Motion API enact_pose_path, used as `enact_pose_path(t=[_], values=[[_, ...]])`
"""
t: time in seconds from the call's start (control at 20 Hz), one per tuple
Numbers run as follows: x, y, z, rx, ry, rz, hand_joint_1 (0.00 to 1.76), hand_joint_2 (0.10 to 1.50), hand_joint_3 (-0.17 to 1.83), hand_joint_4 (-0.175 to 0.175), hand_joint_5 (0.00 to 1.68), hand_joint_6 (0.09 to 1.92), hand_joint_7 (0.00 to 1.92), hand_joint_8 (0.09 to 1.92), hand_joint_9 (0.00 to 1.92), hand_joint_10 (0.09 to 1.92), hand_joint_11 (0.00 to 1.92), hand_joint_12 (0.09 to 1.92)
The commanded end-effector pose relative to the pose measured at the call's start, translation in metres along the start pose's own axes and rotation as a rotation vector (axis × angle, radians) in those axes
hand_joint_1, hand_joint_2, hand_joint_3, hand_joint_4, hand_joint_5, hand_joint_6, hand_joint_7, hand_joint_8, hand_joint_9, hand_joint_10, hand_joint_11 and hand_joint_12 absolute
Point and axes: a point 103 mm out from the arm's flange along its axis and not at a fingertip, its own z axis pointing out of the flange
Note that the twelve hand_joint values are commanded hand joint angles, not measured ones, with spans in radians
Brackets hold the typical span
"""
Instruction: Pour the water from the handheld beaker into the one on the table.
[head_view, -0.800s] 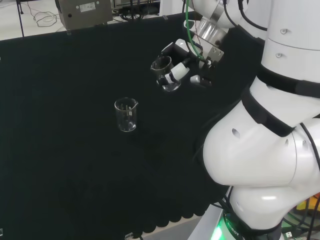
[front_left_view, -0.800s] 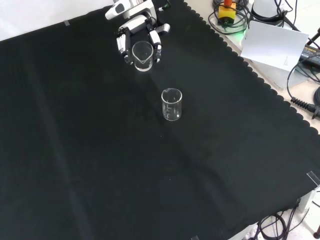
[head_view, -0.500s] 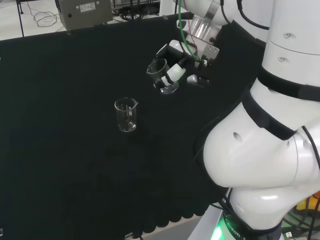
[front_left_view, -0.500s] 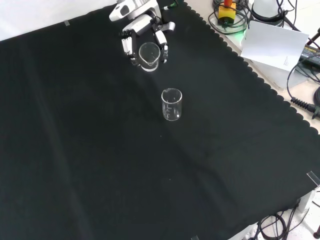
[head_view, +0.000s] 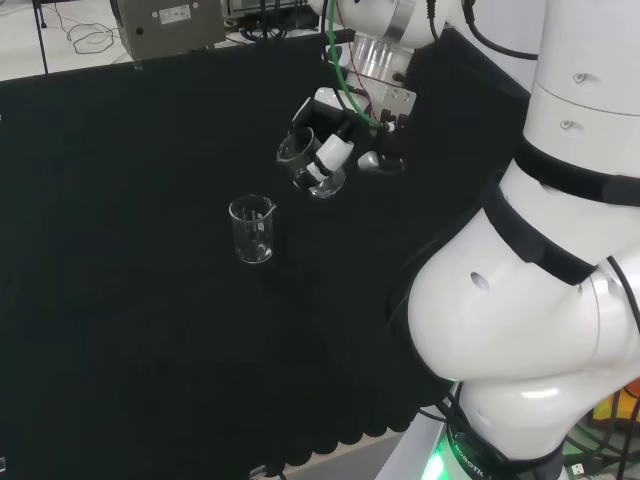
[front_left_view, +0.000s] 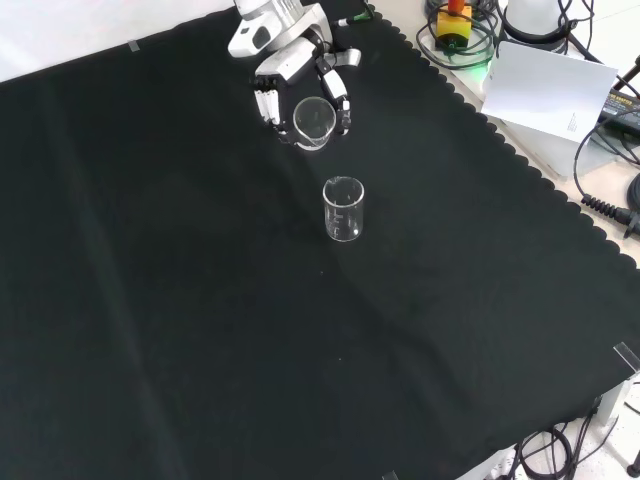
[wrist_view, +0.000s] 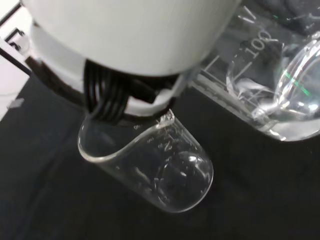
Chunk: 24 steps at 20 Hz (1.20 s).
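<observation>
The hand (front_left_view: 300, 85) has its fingers (front_left_view: 266, 103) curled round the held beaker (front_left_view: 313, 122), carried in the air and tipped with its mouth leaning toward the beaker on the bench (front_left_view: 343, 208). In the head view the held beaker (head_view: 305, 165) sits up and to the right of the bench beaker (head_view: 251, 229), near but apart, not over its rim. In the front view it hangs just above and a bit left of the standing one. The bench beaker stands upright on the black cloth (front_left_view: 150, 300) and looks empty; no stream is visible between them. The wrist view puts the bench beaker (wrist_view: 150, 162) below the palm and the held one (wrist_view: 270, 90) close by, with a little water low in it, I think. So: grasp and lift done, approach nearly done, pour not started. Left: line the lip over the rim, tip further.
</observation>
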Motion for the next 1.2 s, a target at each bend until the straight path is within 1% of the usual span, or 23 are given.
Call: enact_pose_path(t=[0.05, 0.3, 0.4, 0.65, 0.95, 1.2], values=[[0.011, 0.006, 0.004, 0.074, -0.083, 0.019, 1.43, 0.60, 0.70, -0.175, 1.28, 0.64, 1.27, 0.60, 1.40, 0.61, 1.17, 0.71], [0.018, 0.010, 0.005, 0.128, -0.150, 0.041, 1.43, 0.59, 0.73, -0.175, 1.26, 0.68, 1.26, 0.64, 1.39, 0.66, 1.17, 0.71], [0.021, 0.010, 0.004, 0.149, -0.176, 0.043, 1.43, 0.59, 0.73, -0.175, 1.26, 0.69, 1.26, 0.64, 1.39, 0.66, 1.17, 0.71], [0.027, 0.010, 0.003, 0.206, -0.245, 0.064, 1.43, 0.58, 0.73, -0.175, 1.26, 0.69, 1.26, 0.65, 1.39, 0.67, 1.16, 0.71], [0.033, 0.010, 0.004, 0.254, -0.296, 0.090, 1.43, 0.58, 0.74, -0.175, 1.26, 0.70, 1.25, 0.65, 1.38, 0.67, 1.16, 0.71], [0.039, 0.012, 0.008, 0.282, -0.326, 0.098, 1.43, 0.58, 0.75, -0.175, 1.25, 0.71, 1.25, 0.66, 1.38, 0.68, 1.16, 0.71]])
